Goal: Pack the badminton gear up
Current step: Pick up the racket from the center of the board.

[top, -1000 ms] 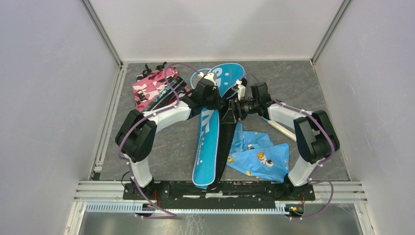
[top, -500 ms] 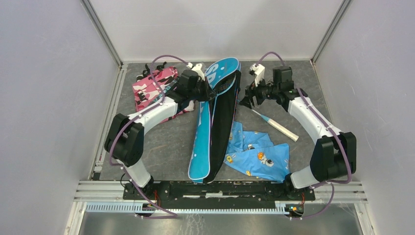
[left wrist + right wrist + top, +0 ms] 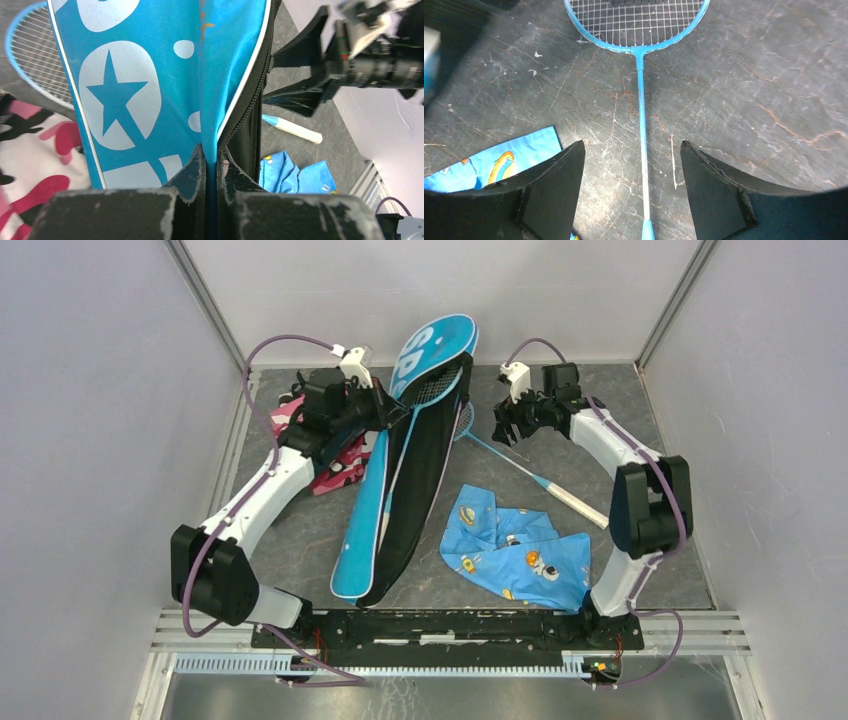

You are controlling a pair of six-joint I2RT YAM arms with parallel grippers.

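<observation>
Grey stone-patterned matting [image 3: 650, 420] covers the table, with pale panels closing it in on three sides. Across the middle runs the blue "SPORT" racquet cover [image 3: 362, 530], its handle end near the arm bases and its rounded head raised toward the back wall, the black lining gaping open along the right side. The left gripper [image 3: 211, 159] is pinched tight on the blue edge of that cover – the fabric passes straight between its fingers. The strung head of one light-blue racquet [image 3: 432, 392] shows at the cover's open mouth. The other racquet [image 3: 641, 115] lies flat on the mat to the right of the cover, head toward it and white handle pointing away toward the right. The right gripper [image 3: 631, 150] hovers over its thin shaft with jaws spread wide, holding nothing. A pink camouflage bag [image 3: 335, 465] sits beneath the left arm, and a blue cartoon-print cloth [image 3: 530, 560] lies crumpled near the right arm's base.
</observation>
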